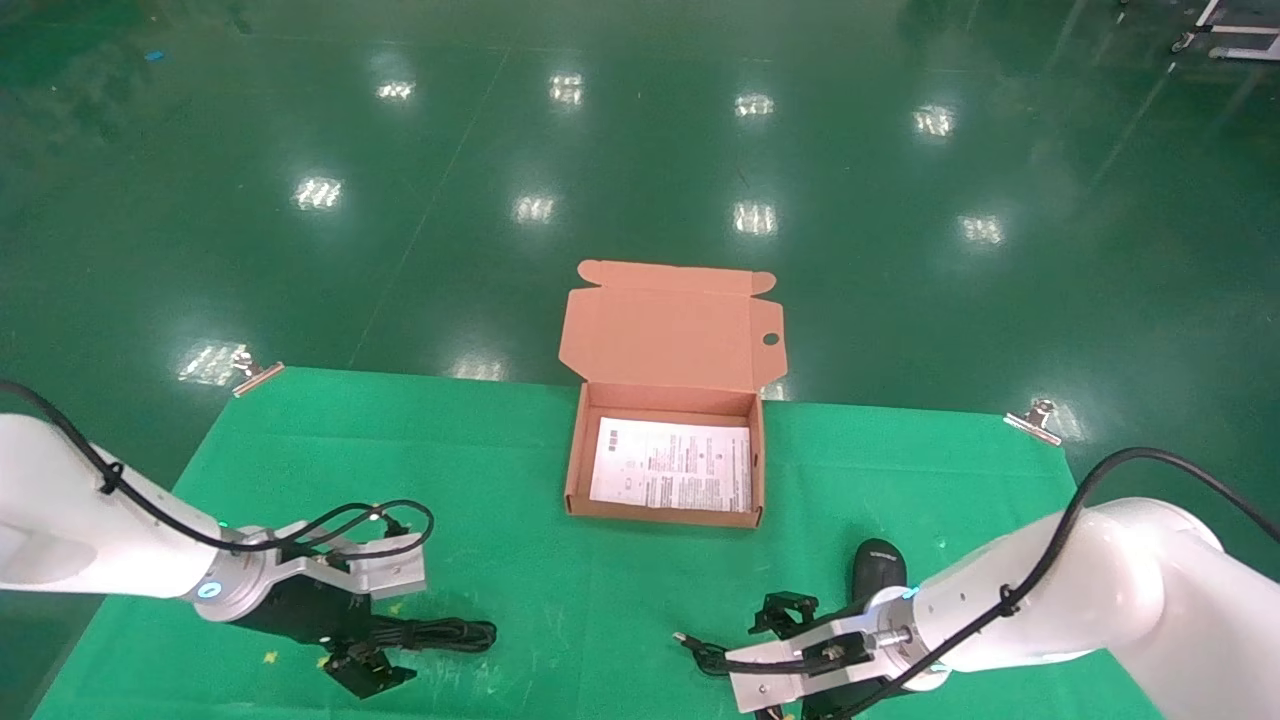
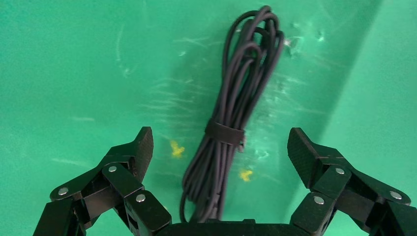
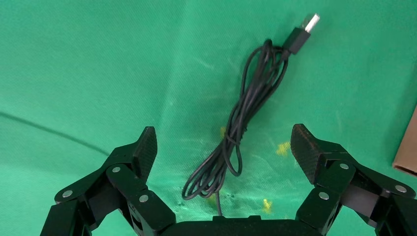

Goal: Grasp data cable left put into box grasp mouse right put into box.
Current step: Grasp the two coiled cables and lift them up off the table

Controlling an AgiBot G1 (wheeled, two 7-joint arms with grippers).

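The data cable [image 1: 445, 633], a black strapped bundle, lies on the green cloth at the front left. My left gripper [image 1: 385, 635] is open and low over its near end. In the left wrist view the cable [image 2: 246, 73] runs out between the spread fingers [image 2: 140, 147] of that gripper [image 2: 221, 145], untouched. The black mouse [image 1: 878, 568] lies at the front right, just behind my right gripper [image 1: 775, 640]. That gripper [image 3: 223, 145] is open over the mouse's coiled cord [image 3: 246, 108] with its USB plug [image 3: 306, 28]. The salmon-brown box [image 1: 577, 470] stands open at the middle, holding a white leaflet [image 1: 670, 465].
The box lid [image 1: 670, 325] stands up at the back. Metal clips [image 1: 1033, 418] hold the cloth at its far corners. A box corner [image 3: 408, 150] shows in the right wrist view. Green floor lies beyond the table.
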